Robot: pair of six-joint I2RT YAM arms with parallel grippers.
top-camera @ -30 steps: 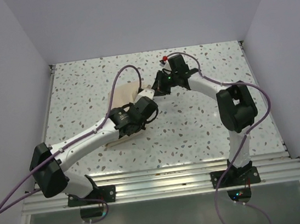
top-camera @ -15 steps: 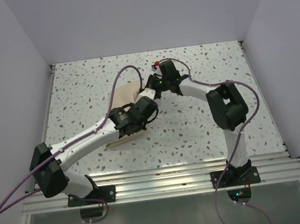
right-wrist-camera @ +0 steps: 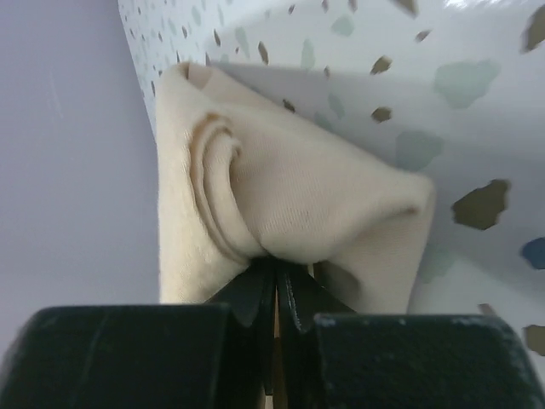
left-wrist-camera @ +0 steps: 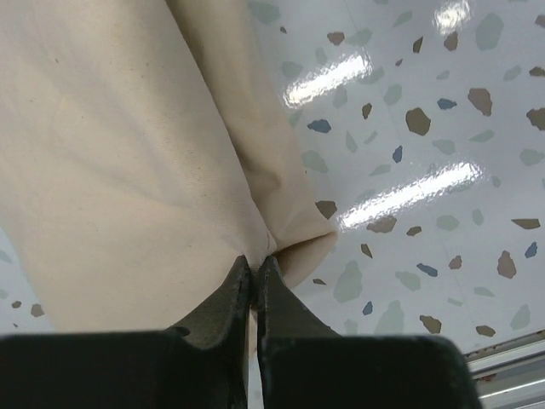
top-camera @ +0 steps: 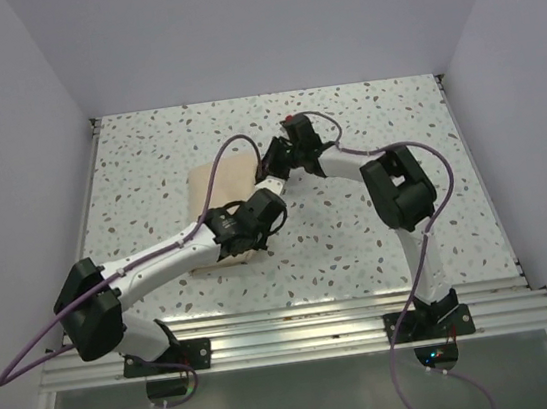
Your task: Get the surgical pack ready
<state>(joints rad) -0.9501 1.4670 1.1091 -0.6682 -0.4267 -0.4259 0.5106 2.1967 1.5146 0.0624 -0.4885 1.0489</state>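
While the left claw (left-wrist-camera: 253,274) pinches the near-right edge of the tan wrap sheet (top-camera: 208,185), which lies left of centre on the counter (top-camera: 340,246), the right claw (right-wrist-camera: 274,271) pinches its bunched far-right corner. Only the wrist views show both grips; from above, the arms hide them.

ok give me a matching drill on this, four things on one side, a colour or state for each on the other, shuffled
Things:
1 left pincer
2 right pincer
3 table
4 cable

Colour or state:
a purple
b shut on a bunched, rolled fold of the wrap
c glossy white with speckles
d shut on a smooth, flat edge of the wrap

Pairs: 1-d, 2-b, 3-c, 4-a
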